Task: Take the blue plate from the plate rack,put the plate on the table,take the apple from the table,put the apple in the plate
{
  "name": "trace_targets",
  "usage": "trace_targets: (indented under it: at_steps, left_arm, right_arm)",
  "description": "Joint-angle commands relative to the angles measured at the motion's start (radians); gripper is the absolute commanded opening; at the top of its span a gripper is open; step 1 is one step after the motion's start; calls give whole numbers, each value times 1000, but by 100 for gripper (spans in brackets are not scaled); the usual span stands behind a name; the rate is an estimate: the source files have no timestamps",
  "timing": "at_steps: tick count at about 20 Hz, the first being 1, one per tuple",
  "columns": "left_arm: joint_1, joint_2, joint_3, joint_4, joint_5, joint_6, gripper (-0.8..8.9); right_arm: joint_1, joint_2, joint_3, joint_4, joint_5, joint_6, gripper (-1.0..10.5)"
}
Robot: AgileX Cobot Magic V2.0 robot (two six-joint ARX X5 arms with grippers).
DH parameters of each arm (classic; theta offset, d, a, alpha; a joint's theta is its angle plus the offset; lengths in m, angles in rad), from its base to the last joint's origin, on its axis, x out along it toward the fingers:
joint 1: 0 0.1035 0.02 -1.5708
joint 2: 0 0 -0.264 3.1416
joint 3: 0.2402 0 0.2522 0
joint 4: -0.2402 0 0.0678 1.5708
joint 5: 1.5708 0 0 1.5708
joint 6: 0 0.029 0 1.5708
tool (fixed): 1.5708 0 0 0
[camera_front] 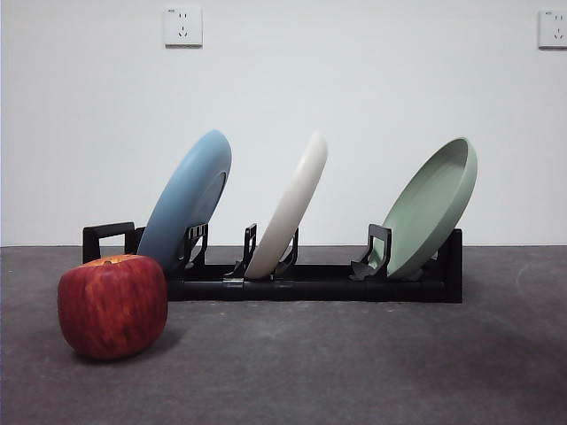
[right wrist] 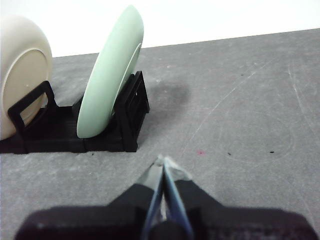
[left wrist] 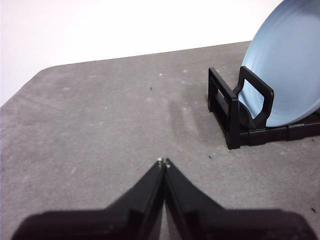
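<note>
The left gripper (left wrist: pixel 163 161) hangs above the bare grey worktop (left wrist: pixel 100 115) with its jaws pressed together, tips touching, holding nothing. Ahead of it and off to one side stands the handle end of the plate rack (left wrist: pixel 235 112), well apart from the jaws. The blue plate (left wrist: pixel 285 65) leans in the rack's first slot just behind that loop handle, still seated and untouched.

The right gripper (right wrist: pixel 164 161) is likewise closed tight and empty, poised over the worktop near the opposite end of the rack. The pale green plate (right wrist: pixel 107 80) stands nearest to it, tilted in the last slot, and the cream-white plate (right wrist: pixel 22 70) sits one slot further from it.

In the front view neither arm shows. The black rack (camera_front: pixel 310 285) runs across the worktop, carrying the blue plate (camera_front: pixel 186 199), the cream-white plate (camera_front: pixel 288 208) and the green plate (camera_front: pixel 430 208), all leaning the same way. The apple (camera_front: pixel 112 305) rests on the worktop in front of the rack's handle end, just before the blue plate, apart from both grippers.
</note>
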Motion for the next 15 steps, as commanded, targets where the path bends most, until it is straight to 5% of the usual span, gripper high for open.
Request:
trace_targets:
  at_steps: [1,7,15]
  left_arm:
    - [2,-2,-14,3,1,11,-4]
    - [2,-2,-14,3,33,-10,-3]
    - [2,-2,-14,39,183,-266,-5]
  right_arm:
    - [-3,-1,-15,4,2,10,1]
    - [-3,-1,-15,4,-4,24,1]
    - [-3,-1,-15,4,-5,201,-1]
